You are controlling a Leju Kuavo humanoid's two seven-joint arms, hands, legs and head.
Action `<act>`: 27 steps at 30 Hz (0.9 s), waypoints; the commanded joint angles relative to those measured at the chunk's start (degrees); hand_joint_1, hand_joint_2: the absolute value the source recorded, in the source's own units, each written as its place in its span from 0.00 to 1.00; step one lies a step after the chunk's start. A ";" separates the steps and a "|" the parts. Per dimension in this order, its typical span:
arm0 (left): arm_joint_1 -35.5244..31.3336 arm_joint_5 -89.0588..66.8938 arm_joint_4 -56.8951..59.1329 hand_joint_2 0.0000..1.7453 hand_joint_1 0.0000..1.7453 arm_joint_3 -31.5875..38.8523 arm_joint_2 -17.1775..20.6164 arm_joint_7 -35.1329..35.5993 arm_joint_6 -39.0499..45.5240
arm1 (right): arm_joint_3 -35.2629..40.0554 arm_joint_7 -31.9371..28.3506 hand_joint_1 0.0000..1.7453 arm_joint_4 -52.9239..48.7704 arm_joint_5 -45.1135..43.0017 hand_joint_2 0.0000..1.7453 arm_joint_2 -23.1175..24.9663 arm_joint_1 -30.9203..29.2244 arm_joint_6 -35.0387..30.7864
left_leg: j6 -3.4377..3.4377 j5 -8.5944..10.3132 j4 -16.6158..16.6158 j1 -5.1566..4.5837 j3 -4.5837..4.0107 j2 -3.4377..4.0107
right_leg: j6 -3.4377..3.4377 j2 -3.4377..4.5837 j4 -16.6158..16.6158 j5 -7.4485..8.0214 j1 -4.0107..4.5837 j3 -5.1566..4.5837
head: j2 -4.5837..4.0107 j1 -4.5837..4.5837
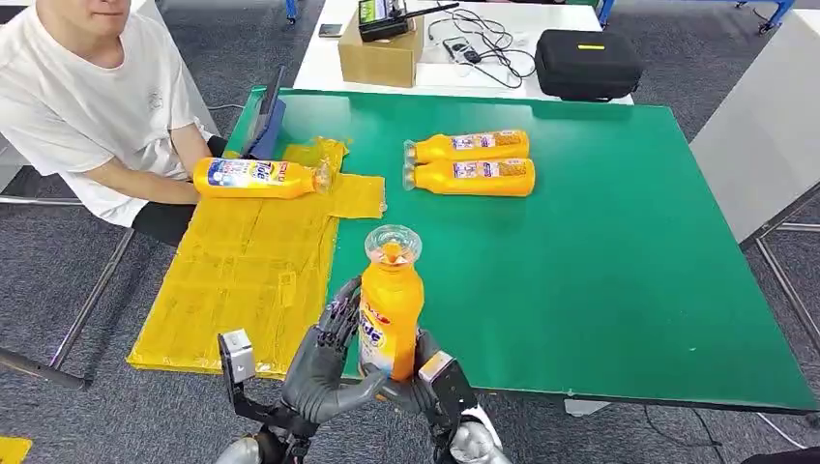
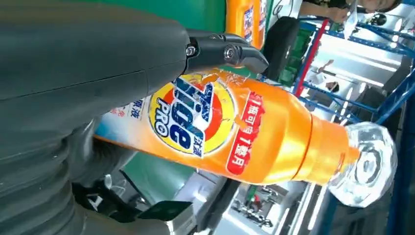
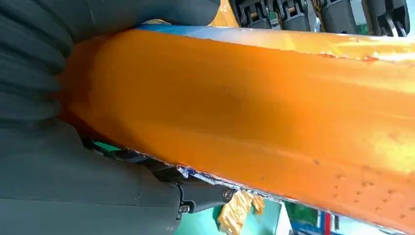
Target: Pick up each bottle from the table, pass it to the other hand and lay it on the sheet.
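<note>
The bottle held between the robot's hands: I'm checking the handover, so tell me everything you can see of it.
The held bottle is glossy orange plastic with a clear faceted cap and a blue, red and yellow label. It stands roughly upright near the green table's front edge, cap up, off the yellow sheet. The left hand rests open against its label side and the right hand grips the opposite side.

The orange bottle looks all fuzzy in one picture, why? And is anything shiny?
In the right wrist view the held bottle sits so close to the camera that it is soft, with no label to read. In the left wrist view its label is sharp, its clear cap glints, and the background is washed out bright. In the head view the green table is evenly lit, with hardly any shadows.
</note>
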 commanded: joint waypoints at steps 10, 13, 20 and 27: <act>-1.87 -0.77 5.68 1.00 0.00 -4.41 2.23 1.65 -1.33 | 1.02 2.09 1.00 5.08 -1.15 1.00 -0.48 -3.37 5.36 | -0.07 0.01 -0.06 0.06 0.13 0.06 | -0.13 -0.01 -0.10 0.03 0.08 0.15 | 0.00 -0.02; -2.64 -1.13 8.20 1.00 0.00 -4.72 1.61 2.11 -1.48 | 4.02 1.71 1.00 4.97 4.44 1.00 -0.94 -4.12 1.40 | -0.06 0.02 -0.05 0.05 0.12 0.06 | -0.12 -0.01 -0.09 0.03 0.07 0.13 | 0.00 -0.02; -3.52 -6.70 10.93 1.00 0.00 -2.42 -0.90 4.60 8.73 | 12.46 3.07 1.00 3.41 17.38 1.00 -2.12 -4.28 -6.10 | -0.06 -0.02 -0.02 0.08 0.12 0.10 | -0.12 0.03 -0.07 0.02 0.09 0.14 | 0.00 0.00; -3.66 -1.07 8.39 1.00 0.00 -1.73 -1.19 6.78 5.54 | 17.29 3.46 1.00 4.38 22.87 1.00 -2.00 -5.56 -9.53 | -0.05 -0.01 0.01 0.04 0.04 0.07 | -0.09 0.00 -0.01 0.00 0.05 0.05 | 0.00 -0.02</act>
